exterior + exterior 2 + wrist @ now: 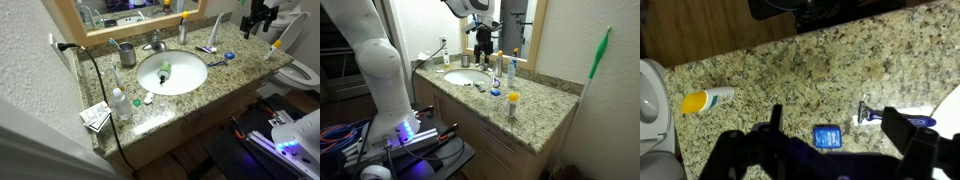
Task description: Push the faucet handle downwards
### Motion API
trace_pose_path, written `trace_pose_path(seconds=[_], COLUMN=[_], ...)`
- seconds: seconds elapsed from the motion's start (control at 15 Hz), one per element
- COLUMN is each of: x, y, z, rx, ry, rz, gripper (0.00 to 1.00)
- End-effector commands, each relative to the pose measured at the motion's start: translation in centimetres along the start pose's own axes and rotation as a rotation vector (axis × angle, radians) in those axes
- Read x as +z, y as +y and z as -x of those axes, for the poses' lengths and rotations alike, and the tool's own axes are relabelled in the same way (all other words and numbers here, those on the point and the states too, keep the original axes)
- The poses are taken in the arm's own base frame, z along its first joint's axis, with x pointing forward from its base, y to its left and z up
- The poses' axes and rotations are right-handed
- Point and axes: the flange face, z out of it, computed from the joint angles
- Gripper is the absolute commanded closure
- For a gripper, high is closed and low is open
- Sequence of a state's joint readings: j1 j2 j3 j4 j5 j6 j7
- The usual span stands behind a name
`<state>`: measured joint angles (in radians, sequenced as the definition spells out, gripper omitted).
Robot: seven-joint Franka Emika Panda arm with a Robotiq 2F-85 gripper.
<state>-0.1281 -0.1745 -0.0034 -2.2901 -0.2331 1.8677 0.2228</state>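
Note:
The short silver faucet with its small chrome handle (156, 40) stands behind the white oval basin (190, 80) in an exterior view. It is small and hard to make out in the other exterior view. The handle is out of the wrist view. My gripper (260, 18) hangs well above the counter's end near the toilet, far from the faucet. It also shows above the counter in an exterior view (483, 38). In the wrist view my gripper (838, 135) has its fingers wide apart and empty, over a blue square item (827, 137) and a razor (880, 115).
A grey metal cup (127, 52) stands beside the faucet. A yellow-capped white bottle (708, 99) stands on the granite. Upright toothbrushes (500, 66) and a clear bottle (120, 103) stand on the counter. A black cable (95, 80) crosses its edge. A toilet (300, 72) is beside the counter.

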Motion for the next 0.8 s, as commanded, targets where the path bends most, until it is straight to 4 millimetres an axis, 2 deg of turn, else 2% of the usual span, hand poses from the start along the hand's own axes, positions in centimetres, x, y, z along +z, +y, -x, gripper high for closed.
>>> trace_pose_path(seconds=[0.0, 0.4, 0.67, 0.73], x=[0.0, -0.6, -1.2, 0.2], y=[0.0, -0.5, -0.6, 0.4], z=[0.0, -1.2, -1.1, -2.9], rx=[0.000, -0.255, -0.215, -0.208], ry=[-0.001, 0.107, 0.115, 0.051], rz=[0.000, -0.002, -0.003, 0.042], gripper=[0.00, 0.00, 0.00, 0.00])
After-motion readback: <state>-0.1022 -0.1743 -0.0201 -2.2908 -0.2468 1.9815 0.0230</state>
